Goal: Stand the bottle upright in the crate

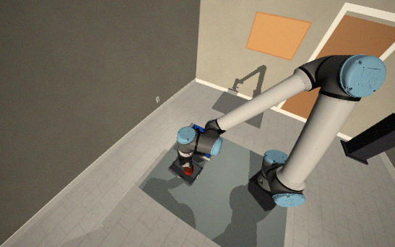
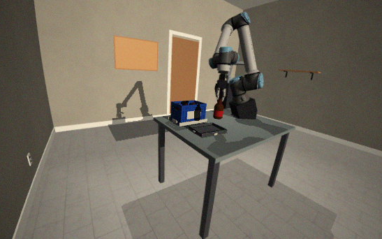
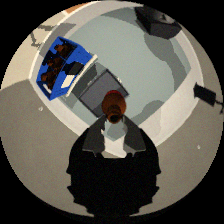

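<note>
Exterior view: the bottle (image 1: 188, 170) (image 2: 218, 111) (image 3: 114, 104) hangs neck up, its long side up and down, with the gripper (image 1: 188, 165) (image 2: 220, 98) (image 3: 114, 114) holding it by the neck. From where I stand, the blue crate (image 1: 198, 128) (image 2: 177, 112) (image 3: 60, 85) is left of it, so I think it must go sideways, high enough to miss the rim.

Top view: the bottle looks to be over the tray (image 1: 178, 169) (image 2: 202, 128) (image 3: 97, 93). The arm hides most of the crate.

Wrist view: only here can I see well into the crate, up and left, with brown bottles inside.
</note>
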`<state>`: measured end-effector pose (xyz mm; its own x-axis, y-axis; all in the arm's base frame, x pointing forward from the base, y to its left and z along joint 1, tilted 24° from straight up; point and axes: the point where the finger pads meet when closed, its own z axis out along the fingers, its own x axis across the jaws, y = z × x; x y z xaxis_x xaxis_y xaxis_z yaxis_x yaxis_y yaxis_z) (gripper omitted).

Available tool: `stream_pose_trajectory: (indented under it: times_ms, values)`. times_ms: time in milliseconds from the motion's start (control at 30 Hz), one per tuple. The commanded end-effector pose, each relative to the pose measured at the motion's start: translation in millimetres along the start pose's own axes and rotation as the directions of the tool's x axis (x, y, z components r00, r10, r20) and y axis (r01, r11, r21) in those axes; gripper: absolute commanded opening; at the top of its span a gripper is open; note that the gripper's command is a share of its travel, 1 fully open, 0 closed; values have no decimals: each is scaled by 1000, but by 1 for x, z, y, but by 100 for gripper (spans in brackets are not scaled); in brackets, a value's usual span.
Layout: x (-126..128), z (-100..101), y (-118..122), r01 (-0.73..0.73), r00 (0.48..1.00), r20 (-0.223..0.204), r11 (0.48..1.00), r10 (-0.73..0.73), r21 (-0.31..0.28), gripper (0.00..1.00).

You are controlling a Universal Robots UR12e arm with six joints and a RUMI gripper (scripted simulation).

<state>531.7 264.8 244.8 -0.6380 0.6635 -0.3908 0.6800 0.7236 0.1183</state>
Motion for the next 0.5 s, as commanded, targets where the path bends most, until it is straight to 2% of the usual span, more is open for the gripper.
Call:
stream_pose_trajectory:
  times_ms: [0, 467]
  values:
    - [0, -6, 1, 0, 1000, 1, 1000, 0, -1, 0]
    - [0, -13, 1, 0, 1000, 1, 1000, 0, -1, 0]
